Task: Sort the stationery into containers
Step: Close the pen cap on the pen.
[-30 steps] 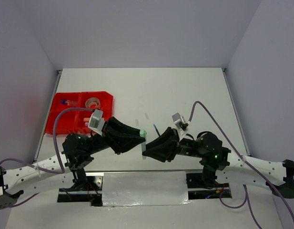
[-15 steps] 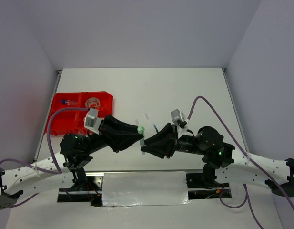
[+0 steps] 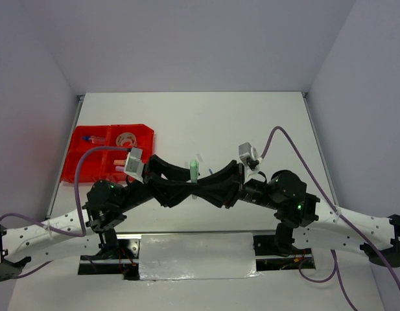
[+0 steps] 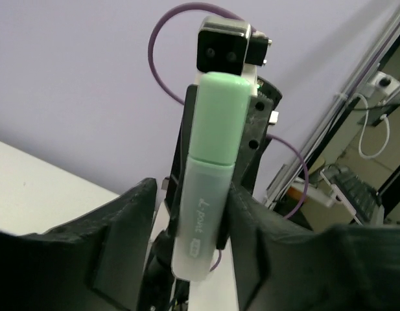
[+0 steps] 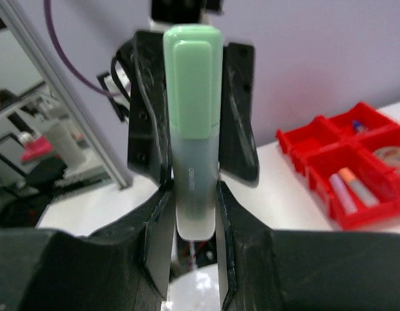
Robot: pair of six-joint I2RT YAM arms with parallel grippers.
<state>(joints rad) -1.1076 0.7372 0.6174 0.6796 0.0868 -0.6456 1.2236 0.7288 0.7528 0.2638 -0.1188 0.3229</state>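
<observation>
marker (image 3: 194, 170): you've got the green one upright above mid-table, between both grippers, well apart from the tray
right gripper (image 5: 194, 217): clamped on its clear lower barrel, both fingers touching
left gripper (image 4: 193, 217): jaws parted around the barrel, one finger standing off it
red tray (image 3: 80, 165): on your far left; tape roll (image 3: 127, 138) in a far compartment
table (image 3: 251, 123): white

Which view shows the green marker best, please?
The right wrist view: the marker stands centred and large, with its cap and clear barrel both sharp. The left wrist view also shows the marker large, but tilted. The top view shows the marker only as a small green sliver.
</observation>
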